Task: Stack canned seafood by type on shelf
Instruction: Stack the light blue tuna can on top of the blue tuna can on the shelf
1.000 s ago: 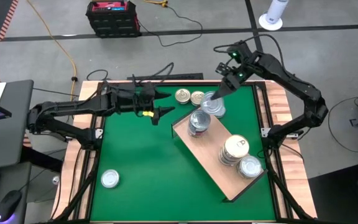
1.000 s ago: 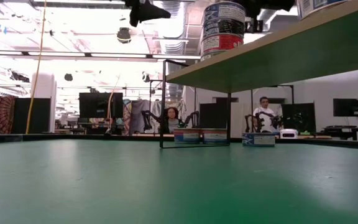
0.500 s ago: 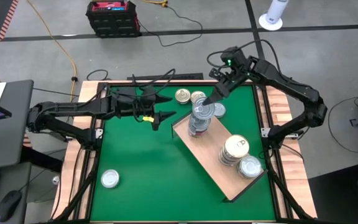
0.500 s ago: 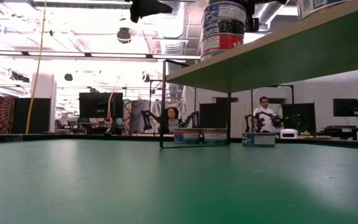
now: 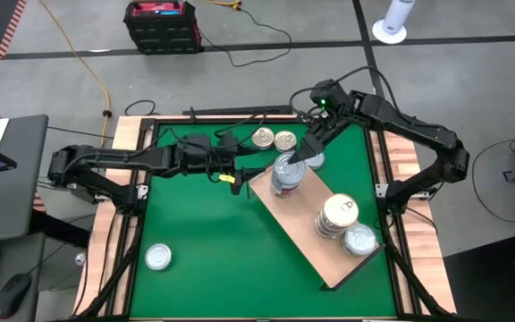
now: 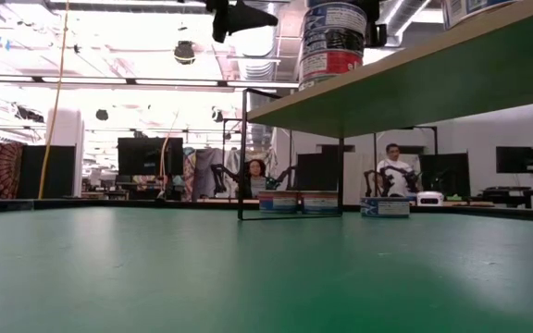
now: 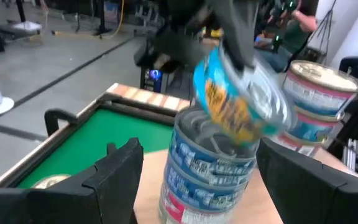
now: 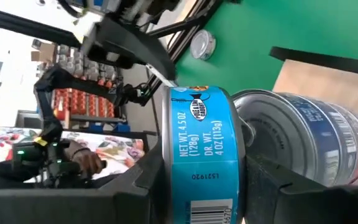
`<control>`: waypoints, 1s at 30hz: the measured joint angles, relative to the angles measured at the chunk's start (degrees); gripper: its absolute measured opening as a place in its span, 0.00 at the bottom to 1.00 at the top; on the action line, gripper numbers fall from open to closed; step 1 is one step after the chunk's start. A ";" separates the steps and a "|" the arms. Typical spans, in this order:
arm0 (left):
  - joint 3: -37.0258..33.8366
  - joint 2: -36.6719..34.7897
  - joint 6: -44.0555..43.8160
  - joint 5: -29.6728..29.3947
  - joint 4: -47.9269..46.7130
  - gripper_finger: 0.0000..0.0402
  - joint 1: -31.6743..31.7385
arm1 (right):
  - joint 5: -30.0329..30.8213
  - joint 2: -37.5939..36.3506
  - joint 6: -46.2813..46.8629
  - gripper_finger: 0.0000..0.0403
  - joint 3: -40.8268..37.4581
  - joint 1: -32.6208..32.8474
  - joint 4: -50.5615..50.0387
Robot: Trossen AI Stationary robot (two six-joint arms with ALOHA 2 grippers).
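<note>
Blue-labelled flat round tin [image 8: 204, 155] gripped in right gripper [image 5: 304, 154], tilted just above the blue stack [image 5: 286, 177] at the far end of the light-wood shelf board [image 5: 293, 234]. Needs levelling and centring before letting go. Farther left, left gripper [image 5: 240, 176] spread empty, level beside the stack.

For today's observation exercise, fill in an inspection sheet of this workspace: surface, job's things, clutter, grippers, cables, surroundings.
Surface: green mat inside a wood-slat rim.
Job's things: shelf lies diagonally, carrying a blue-label stack, a pale-label stack and one single tin; two gold-lid tins at the far edge, a lone tin at the near left.
Clutter: nothing seen.
Grippers: right gripper holds a blue-label can tilted over the blue-label stack; left gripper open beside the shelf's far end.
Cables: yellow cord and black cable on the floor.
Surroundings: seated people beyond the table.
</note>
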 joint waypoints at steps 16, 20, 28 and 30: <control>0.02 -0.08 1.75 5.59 2.47 0.75 -0.39 | 3.22 -0.07 -0.93 0.44 0.02 -0.57 -1.94; 0.02 -0.08 1.71 5.52 3.56 0.75 -0.39 | 3.64 -0.02 -1.36 0.51 0.00 -0.55 -2.84; 0.02 -0.08 -2.04 5.46 4.91 0.75 -0.37 | 6.55 -0.02 -1.29 0.61 0.00 -0.55 -2.86; 0.02 -0.08 -2.16 5.28 4.95 0.75 -0.37 | 7.66 -0.02 -1.27 0.60 0.00 -0.34 -2.80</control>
